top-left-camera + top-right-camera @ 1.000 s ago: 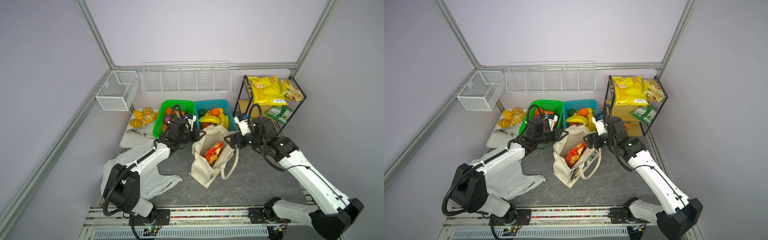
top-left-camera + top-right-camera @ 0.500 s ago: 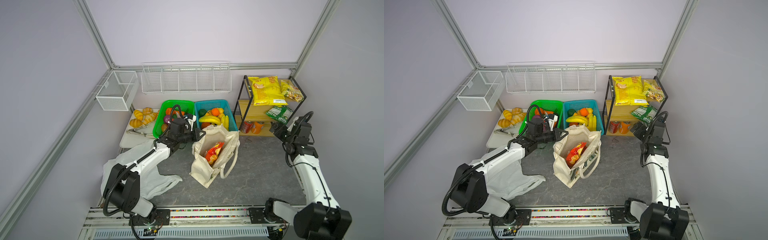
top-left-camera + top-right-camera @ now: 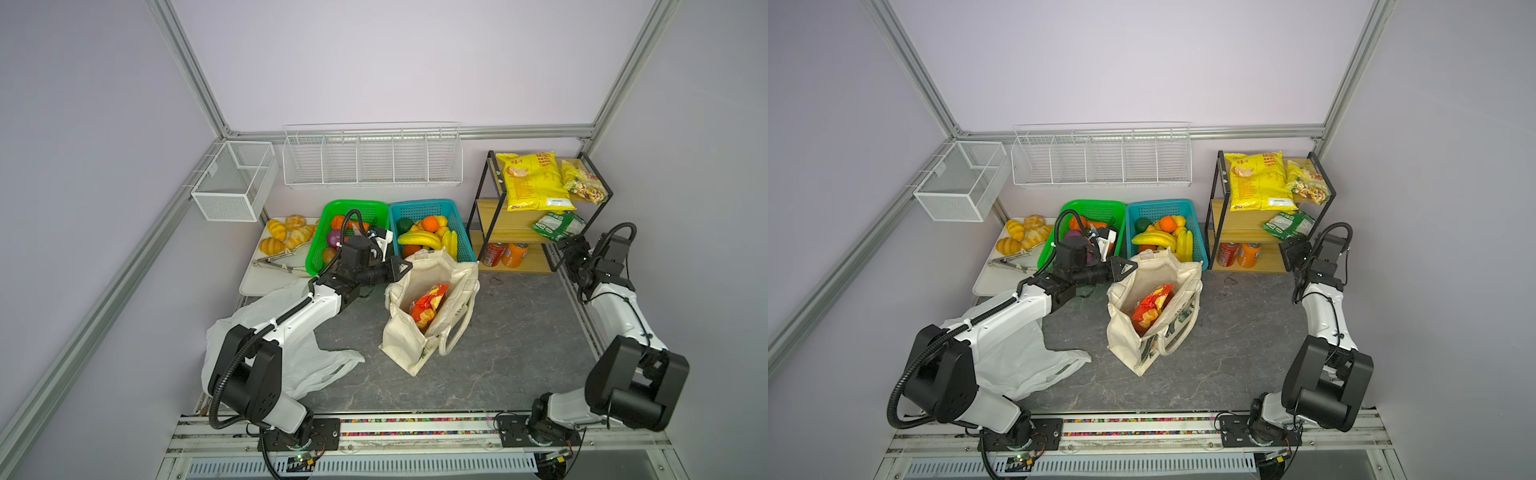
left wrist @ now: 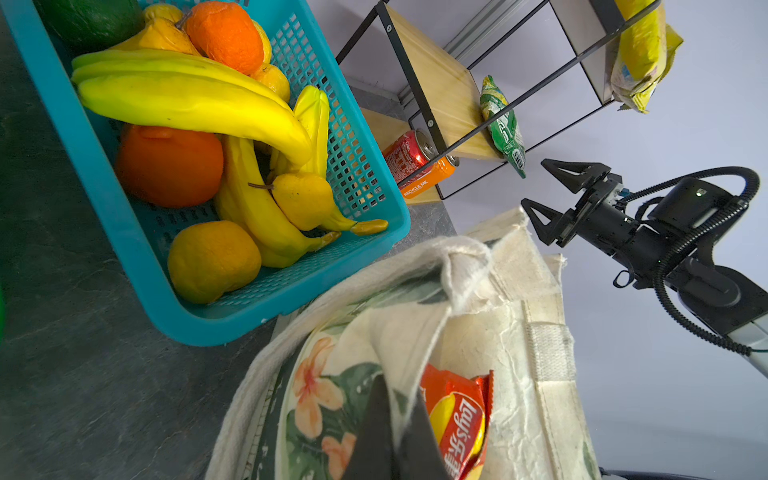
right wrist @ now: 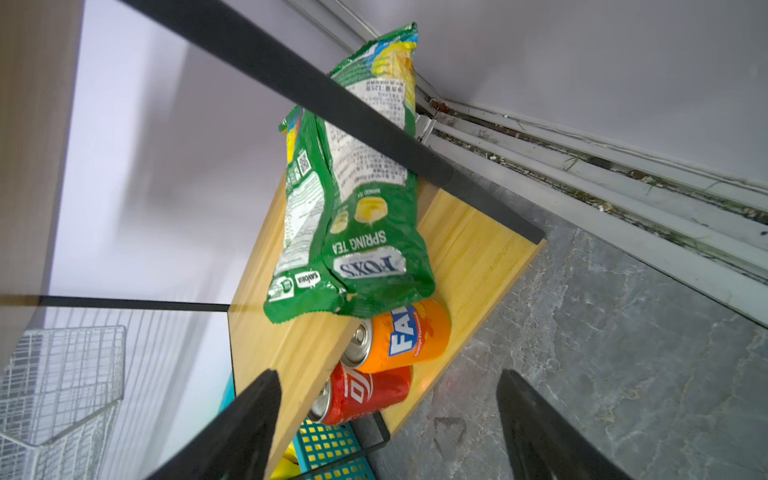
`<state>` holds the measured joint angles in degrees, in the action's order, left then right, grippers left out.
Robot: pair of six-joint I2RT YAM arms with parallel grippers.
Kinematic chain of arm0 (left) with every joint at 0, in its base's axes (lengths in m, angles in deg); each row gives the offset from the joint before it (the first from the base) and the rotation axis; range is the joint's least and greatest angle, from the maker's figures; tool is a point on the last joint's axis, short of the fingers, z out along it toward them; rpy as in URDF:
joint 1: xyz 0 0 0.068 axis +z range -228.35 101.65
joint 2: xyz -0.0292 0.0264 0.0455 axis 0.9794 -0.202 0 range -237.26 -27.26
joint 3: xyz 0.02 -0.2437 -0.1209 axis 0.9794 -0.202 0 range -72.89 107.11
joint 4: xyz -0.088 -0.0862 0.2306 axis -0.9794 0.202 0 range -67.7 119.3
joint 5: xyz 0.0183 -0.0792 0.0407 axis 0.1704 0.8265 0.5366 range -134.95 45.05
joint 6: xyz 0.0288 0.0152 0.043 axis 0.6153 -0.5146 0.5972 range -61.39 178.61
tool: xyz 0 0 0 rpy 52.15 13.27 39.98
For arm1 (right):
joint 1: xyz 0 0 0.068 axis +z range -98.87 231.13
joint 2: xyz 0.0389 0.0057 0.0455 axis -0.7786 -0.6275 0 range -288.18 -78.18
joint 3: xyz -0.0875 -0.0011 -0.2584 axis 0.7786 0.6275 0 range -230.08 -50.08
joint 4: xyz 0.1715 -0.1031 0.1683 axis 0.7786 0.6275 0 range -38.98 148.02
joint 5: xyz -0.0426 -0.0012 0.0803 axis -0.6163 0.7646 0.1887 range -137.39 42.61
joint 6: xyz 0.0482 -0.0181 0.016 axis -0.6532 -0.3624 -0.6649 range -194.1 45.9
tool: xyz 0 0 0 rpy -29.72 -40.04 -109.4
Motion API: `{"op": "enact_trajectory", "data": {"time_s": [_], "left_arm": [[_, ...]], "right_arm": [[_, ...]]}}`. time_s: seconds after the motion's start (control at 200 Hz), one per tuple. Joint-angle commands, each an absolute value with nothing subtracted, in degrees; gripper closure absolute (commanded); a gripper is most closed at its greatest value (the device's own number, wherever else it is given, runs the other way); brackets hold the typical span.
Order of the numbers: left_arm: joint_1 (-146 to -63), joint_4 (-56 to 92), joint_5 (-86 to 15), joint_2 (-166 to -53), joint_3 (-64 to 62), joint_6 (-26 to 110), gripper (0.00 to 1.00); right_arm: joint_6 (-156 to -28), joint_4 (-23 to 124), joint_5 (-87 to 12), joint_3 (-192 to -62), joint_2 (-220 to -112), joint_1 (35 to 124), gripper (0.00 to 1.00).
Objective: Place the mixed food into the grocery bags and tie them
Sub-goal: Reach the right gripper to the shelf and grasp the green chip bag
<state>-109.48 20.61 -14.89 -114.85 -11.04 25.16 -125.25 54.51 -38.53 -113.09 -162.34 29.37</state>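
Grey counter (image 3: 498,353): left pincer (image 3: 401,268) clamped on tote (image 3: 399,340) rim, likely propping its mouth open, red packet (image 3: 428,305) inside; right pincer (image 4: 535,183), jaws apart, well clear of tote, faces green packet (image 5: 353,216), probably next pick.

Two bags: cream canvas tote (image 3: 405,340), white plastic bag (image 3: 309,368). One crinkly red snack packet (image 3: 428,303). One green snack packet (image 3: 559,225).

Red snack packet (image 3: 430,301) half-buried in tote (image 3: 401,343)
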Motion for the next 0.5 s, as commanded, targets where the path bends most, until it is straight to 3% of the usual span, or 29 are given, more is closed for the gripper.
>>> {"op": "enact_trajectory", "data": {"time_s": [0.0,0.18,0.495], "left_arm": [[-109.27,17.92,-14.65,-115.40,-10.57,24.90,1.00],[-109.23,18.00,-14.46,-115.81,-10.33,25.12,1.00],[-109.21,17.90,-14.24,-116.56,-10.07,25.07,1.00]], "right_arm": [[-128.26,51.88,-38.71,-115.65,-164.21,28.90,0.21],[-128.58,52.32,-39.88,-117.83,-167.32,28.89,0.29],[-128.52,52.07,-42.70,-119.06,-170.29,28.87,0.35]]}}
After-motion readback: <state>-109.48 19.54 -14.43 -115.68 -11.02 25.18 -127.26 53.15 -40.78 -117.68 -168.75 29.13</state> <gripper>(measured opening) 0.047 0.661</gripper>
